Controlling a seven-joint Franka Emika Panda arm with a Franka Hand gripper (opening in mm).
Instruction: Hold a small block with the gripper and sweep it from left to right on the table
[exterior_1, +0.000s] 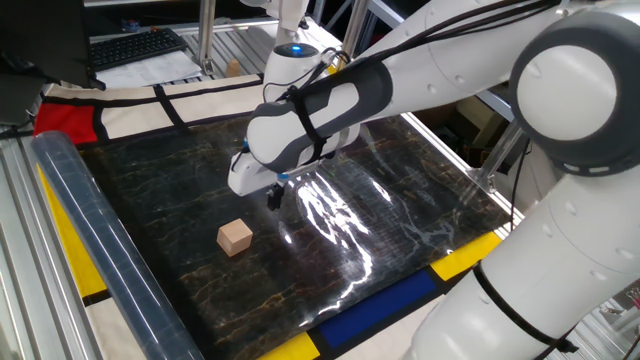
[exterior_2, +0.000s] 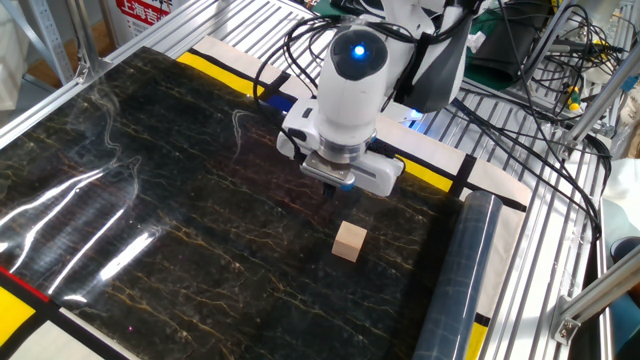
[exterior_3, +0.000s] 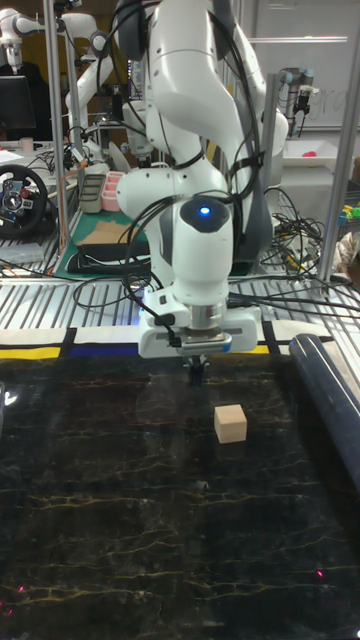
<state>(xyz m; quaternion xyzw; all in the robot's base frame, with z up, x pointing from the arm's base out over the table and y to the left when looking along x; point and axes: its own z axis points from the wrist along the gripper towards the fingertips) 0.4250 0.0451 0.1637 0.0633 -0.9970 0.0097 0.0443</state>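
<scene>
Clearly the grasp is not yet made: the small block (exterior_1: 235, 237) lies free on the table (exterior_1: 400, 200), at about 7 o'clock from the hand (exterior_1: 274, 198), whose narrow fingers hold nothing and must next descend over it.

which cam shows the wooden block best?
The tall fixed view: the block faces the camera, close and unblocked, gripper apart from it. Both fixed views show it smaller, at an angle, also unblocked on the table.
</scene>
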